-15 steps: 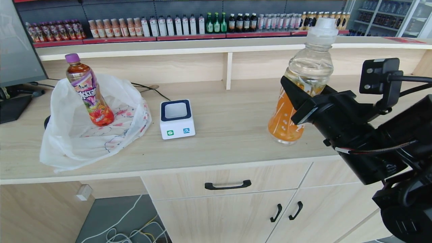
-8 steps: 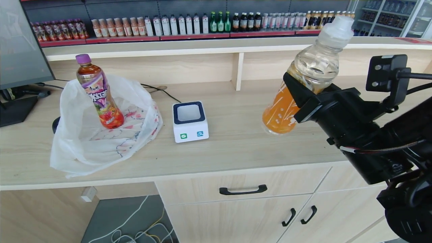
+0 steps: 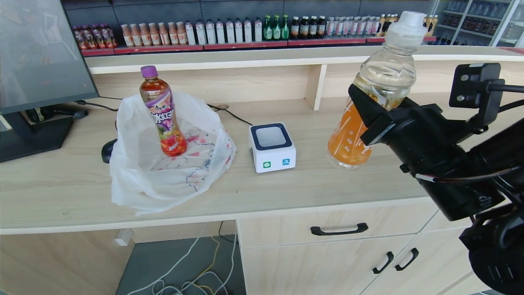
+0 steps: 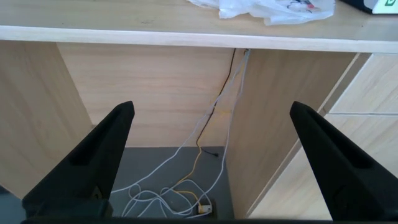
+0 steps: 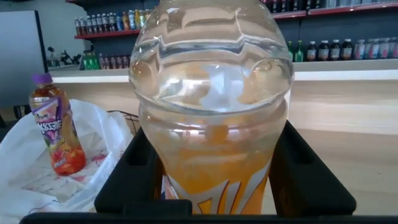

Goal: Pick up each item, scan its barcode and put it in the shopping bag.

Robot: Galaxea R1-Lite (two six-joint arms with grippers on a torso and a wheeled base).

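Note:
My right gripper point(image 3: 370, 112) is shut on an orange drink bottle point(image 3: 370, 94) with a white cap. It holds the bottle around its middle, slightly tilted, to the right of the white cube scanner point(image 3: 271, 147). I cannot tell whether the bottle's base touches the counter. In the right wrist view the orange bottle point(image 5: 211, 106) sits between the black fingers point(image 5: 134, 177). A purple-capped tea bottle point(image 3: 161, 112) stands upright inside the white shopping bag point(image 3: 172, 172), left of the scanner. My left gripper point(image 4: 211, 162) hangs open in front of the counter's edge, about level with its top.
A dark monitor point(image 3: 37, 53) on a stand occupies the counter's far left. A low wooden divider point(image 3: 315, 86) and raised shelf run behind the counter. Drawers with black handles point(image 3: 339, 229) are below. Bare counter point(image 3: 311, 180) lies in front of the scanner.
The head camera has panned, shifting the whole scene to the right. Against the scanner, the right gripper has carried the orange bottle leftward, closer to it.

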